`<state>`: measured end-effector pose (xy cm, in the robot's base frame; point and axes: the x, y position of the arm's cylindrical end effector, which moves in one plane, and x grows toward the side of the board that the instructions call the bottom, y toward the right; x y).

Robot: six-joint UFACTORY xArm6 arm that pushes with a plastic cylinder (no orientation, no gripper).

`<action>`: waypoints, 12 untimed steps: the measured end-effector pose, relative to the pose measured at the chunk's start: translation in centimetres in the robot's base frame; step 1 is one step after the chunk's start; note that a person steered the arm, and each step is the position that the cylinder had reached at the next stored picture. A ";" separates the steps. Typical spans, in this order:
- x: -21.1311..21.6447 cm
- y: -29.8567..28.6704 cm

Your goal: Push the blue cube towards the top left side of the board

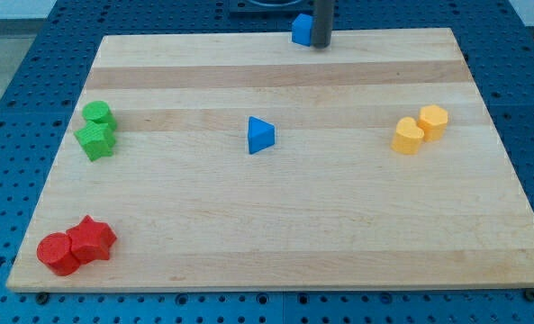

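Observation:
The blue cube sits at the top edge of the wooden board, a little right of the middle. My rod comes down from the view's top, and my tip rests on the board touching the cube's right side. A blue triangular block lies near the board's centre, well below the cube.
A green cylinder and a green star-like block sit together at the left edge. A red cylinder and a red star-like block sit at the bottom left. Two yellow blocks sit at the right.

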<state>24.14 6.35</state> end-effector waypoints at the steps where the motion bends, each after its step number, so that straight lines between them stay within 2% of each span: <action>1: 2.0 -1.2; 2: 0.7 -9.2; 3: -3.3 -17.6; 4: -5.0 -17.5; 5: -4.8 -14.1; 6: -4.5 -6.9; 7: 0.2 -1.0; 8: 5.5 0.9; 9: 5.0 3.1; 10: -0.6 6.8; 11: -4.9 6.6; 12: -5.0 3.9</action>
<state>19.14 10.29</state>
